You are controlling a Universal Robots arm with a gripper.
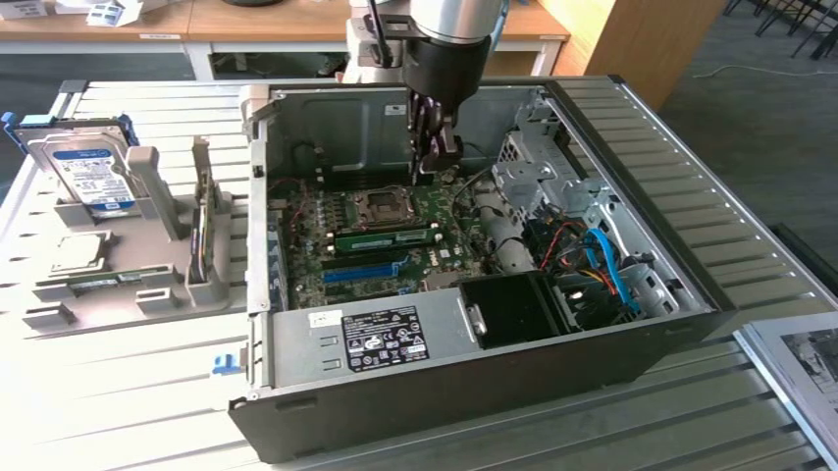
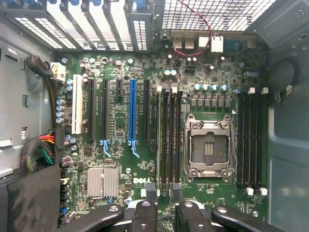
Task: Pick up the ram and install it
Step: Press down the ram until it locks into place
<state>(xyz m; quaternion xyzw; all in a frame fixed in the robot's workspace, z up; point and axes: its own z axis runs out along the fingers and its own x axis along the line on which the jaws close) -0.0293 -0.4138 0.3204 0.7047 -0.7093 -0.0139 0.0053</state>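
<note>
**Exterior view, near to far**

1. The slatted tabletop (image 1: pixel 131 392) carried an open computer case (image 1: pixel 458 392) lying on its side.
2. Nearest inside the case was the power supply (image 1: pixel 380 339), with a white-printed label. Blue cables (image 1: pixel 602 260) lay at 3 o'clock from it.
3. Beyond the power supply lay the motherboard (image 1: pixel 314 235).
4. The ram (image 1: pixel 387 237), a long green stick, stood seated in a slot across the board. It was just on the near side of the processor socket (image 1: pixel 384 204).
5. The gripper (image 1: pixel 435 165) hung over the far part of the board, at about 1 o'clock from the socket. It was clear of the ram and touched nothing.
6. A gray fixture (image 1: pixel 131 294) sat on the tabletop at 9 o'clock from the case.
   - A square processor chip (image 1: pixel 78 253) lay at its near end.
   - A thin upright stick (image 1: pixel 200 231) stood on edge in a slot on the side toward the case. Whether it was a second memory stick could not be told.
   - A hard drive (image 1: pixel 89 177) with a blue-white label leaned at the far end.

**Wrist view**

1. The gripper (image 2: pixel 164 215) showed its two black fingers (image 2: pixel 145 215) with the jaws apart and nothing between them.
2. The ram (image 2: pixel 159 140) was seen edge-on in the slot bank beside the socket (image 2: pixel 208 147), in line with the gap between the fingers.
3. A finned heat sink (image 2: pixel 102 182) sat on the motherboard (image 2: pixel 120 96).
</note>
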